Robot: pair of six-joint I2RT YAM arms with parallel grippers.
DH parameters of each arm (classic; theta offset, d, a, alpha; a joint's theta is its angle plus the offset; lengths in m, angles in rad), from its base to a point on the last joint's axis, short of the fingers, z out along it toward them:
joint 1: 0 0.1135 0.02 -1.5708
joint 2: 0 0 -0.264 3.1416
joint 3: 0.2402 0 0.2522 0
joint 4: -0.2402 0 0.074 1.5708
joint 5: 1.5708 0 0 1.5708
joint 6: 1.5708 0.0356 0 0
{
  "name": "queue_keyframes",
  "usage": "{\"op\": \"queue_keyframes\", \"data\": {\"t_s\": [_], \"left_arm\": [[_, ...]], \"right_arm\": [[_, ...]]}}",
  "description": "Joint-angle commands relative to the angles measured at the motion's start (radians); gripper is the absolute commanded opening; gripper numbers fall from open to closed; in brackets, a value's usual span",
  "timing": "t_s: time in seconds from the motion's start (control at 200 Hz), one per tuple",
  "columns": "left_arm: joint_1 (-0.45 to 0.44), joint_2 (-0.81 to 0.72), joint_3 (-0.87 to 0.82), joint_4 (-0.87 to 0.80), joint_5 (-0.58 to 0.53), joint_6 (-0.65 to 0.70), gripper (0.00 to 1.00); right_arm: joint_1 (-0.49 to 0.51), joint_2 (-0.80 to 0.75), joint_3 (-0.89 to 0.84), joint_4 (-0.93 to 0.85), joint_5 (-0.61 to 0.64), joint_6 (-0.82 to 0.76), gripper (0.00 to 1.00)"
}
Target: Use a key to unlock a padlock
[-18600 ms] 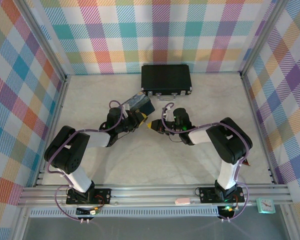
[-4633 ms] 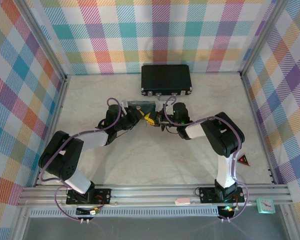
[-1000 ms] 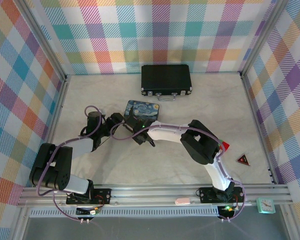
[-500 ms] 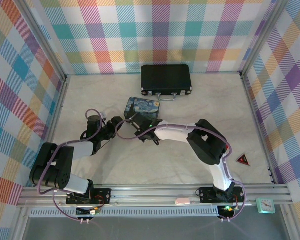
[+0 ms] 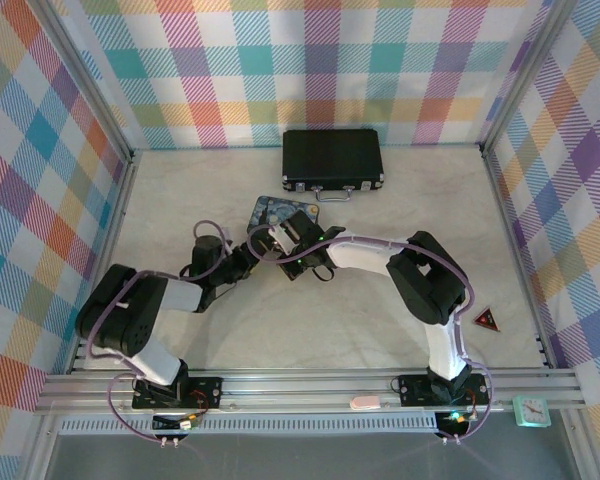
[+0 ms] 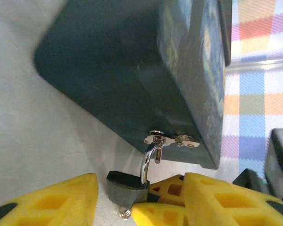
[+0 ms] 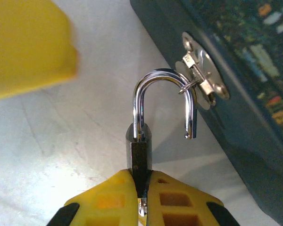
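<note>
The padlock (image 7: pixel 139 151) has a dark body and a silvery shackle (image 7: pixel 164 77). My right gripper (image 7: pixel 140 178) is shut on the body. The shackle stands open, its free end out of the body, still hooked through the hasp (image 7: pixel 201 79) of the blue painted tin (image 5: pixel 283 211). A bit of the key (image 7: pixel 141 207) pokes out under the padlock (image 6: pixel 127 189), between the fingers; the rest is hidden. My left gripper (image 6: pixel 140 184) is open, its yellow fingers (image 6: pixel 47 202) on either side of the padlock and the right fingers. From above, both grippers (image 5: pixel 252 257) (image 5: pixel 288 243) meet at the tin's front.
A black briefcase (image 5: pixel 332 158) lies at the back of the table behind the tin. A red triangular piece (image 5: pixel 486 319) sits at the right. Plaid walls close in the table on three sides. A small clock (image 5: pixel 531 410) rests on the front rail.
Both grippers have shifted a little to the left along the tin's front. The left gripper has come closer to the right one.
</note>
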Motion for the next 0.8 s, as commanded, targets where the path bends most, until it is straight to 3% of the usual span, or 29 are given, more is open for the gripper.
{"op": "queue_keyframes", "data": {"t_s": [0.0, 0.325, 0.515, 0.64, 0.79], "left_arm": [[-0.033, 0.062, 0.043, 0.144, -0.019, -0.026, 0.45], [-0.060, 0.171, 0.093, 0.148, -0.058, 0.044, 0.30], [-0.060, 0.186, 0.098, 0.136, -0.074, 0.071, 0.14], [-0.060, 0.201, 0.101, 0.136, -0.076, 0.078, 0.12], [-0.060, 0.210, 0.097, 0.149, -0.071, 0.083, 0.00]], "right_arm": [[0.000, -0.025, -0.013, 0.010, -0.082, 0.012, 0.02], [-0.007, -0.035, -0.034, 0.036, -0.102, 0.021, 0.02], [-0.013, -0.052, -0.051, 0.052, -0.118, 0.027, 0.01], [-0.022, -0.064, -0.061, 0.066, -0.151, 0.043, 0.01], [-0.026, -0.081, -0.064, 0.071, -0.166, 0.053, 0.03]]}}
